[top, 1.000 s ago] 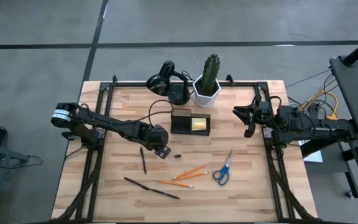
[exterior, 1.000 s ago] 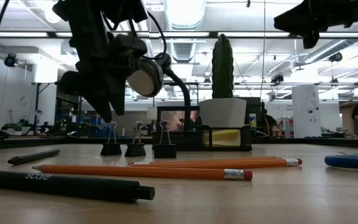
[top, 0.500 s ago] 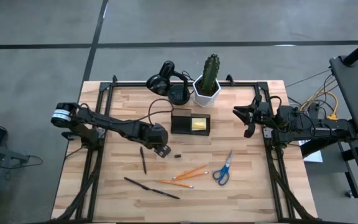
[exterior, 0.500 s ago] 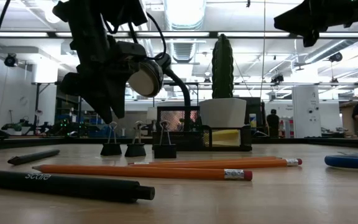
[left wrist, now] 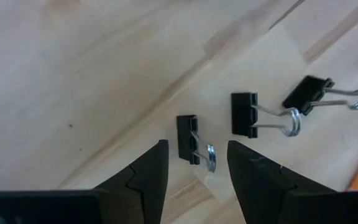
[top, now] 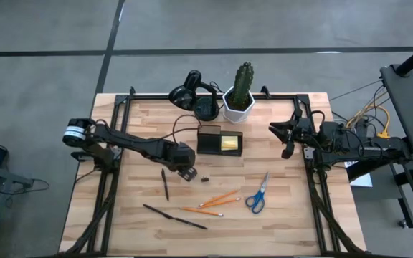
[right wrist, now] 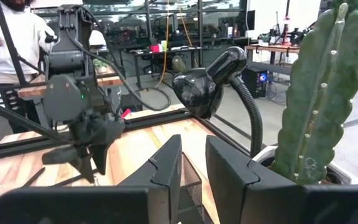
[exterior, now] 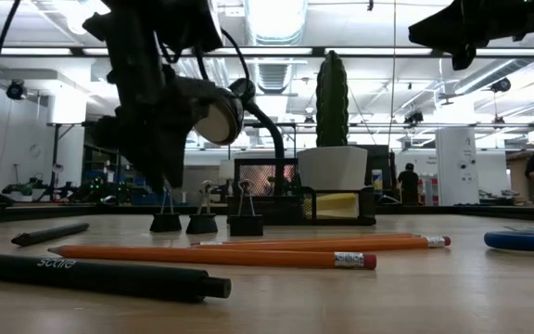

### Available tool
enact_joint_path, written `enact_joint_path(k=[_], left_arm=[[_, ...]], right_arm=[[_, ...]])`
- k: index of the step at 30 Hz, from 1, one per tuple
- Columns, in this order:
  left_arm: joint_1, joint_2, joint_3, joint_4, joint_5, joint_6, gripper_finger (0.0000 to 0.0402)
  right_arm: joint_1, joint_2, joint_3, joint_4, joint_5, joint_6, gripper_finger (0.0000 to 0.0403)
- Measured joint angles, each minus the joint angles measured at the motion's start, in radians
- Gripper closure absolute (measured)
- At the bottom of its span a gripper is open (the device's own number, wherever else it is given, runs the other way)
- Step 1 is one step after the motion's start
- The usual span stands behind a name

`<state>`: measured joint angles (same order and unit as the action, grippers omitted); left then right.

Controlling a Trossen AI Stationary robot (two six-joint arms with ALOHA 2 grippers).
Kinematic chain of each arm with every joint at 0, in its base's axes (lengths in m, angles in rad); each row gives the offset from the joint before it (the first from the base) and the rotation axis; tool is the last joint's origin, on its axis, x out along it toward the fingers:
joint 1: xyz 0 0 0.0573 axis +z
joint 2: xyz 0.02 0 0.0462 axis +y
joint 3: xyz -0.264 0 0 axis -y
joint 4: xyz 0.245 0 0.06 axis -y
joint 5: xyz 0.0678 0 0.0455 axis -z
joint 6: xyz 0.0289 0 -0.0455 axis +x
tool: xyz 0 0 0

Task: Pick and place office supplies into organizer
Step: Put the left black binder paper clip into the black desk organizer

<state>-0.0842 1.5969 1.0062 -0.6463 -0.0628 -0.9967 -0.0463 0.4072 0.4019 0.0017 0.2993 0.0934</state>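
My left gripper [left wrist: 196,163] is open and hangs just above three small black binder clips standing on the wood. Its fingers are on either side of the nearest clip [left wrist: 190,139] without touching it; in the low view this gripper [exterior: 163,182] is over the leftmost clip [exterior: 165,221]. The black organizer [top: 219,142] sits behind, with a yellow sticky pad [top: 229,144] in its right compartment. Blue-handled scissors [top: 257,193], orange pencils [top: 217,199] and two dark pens [top: 165,184] lie flat nearer the near edge. My right gripper [top: 284,139] waits, open, raised at the right side.
A black desk lamp [top: 192,93] and a white cactus pot [top: 239,105] stand at the far edge behind the organizer. A second pen [top: 174,216] lies near the near edge. A person [right wrist: 11,25] is in the room beyond the table.
My left gripper has come down a little toward the leftmost binder clip, staying open. Nothing on the table has moved.
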Motion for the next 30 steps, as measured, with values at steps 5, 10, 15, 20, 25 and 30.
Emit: enact_joint_path(k=[5,10,15,20,25,30], left_arm=[[0.000,0.059,0.012,0.002,0.036,-0.018,0.0253],[0.000,0.073,0.024,0.002,0.036,-0.017,0.0253],[0.000,0.058,0.023,0.001,0.026,-0.017,0.0253],[0.000,0.060,0.023,0.005,0.021,-0.018,0.0253],[0.000,0.062,0.022,0.010,0.017,-0.018,0.0253],[0.003,0.065,0.020,0.010,0.009,-0.018,0.0258]], right_arm=[[0.000,-0.001,0.000,0.000,0.000,0.001,0.0339],[0.000,-0.002,0.000,0.000,0.000,0.000,0.0344],[0.000,-0.001,0.000,0.000,0.000,0.000,0.0342],[0.000,-0.001,0.000,-0.001,0.000,0.000,0.0343],[0.000,-0.001,0.000,-0.002,0.000,0.000,0.0346],[0.000,-0.001,0.000,-0.003,0.000,0.000,0.0346]])
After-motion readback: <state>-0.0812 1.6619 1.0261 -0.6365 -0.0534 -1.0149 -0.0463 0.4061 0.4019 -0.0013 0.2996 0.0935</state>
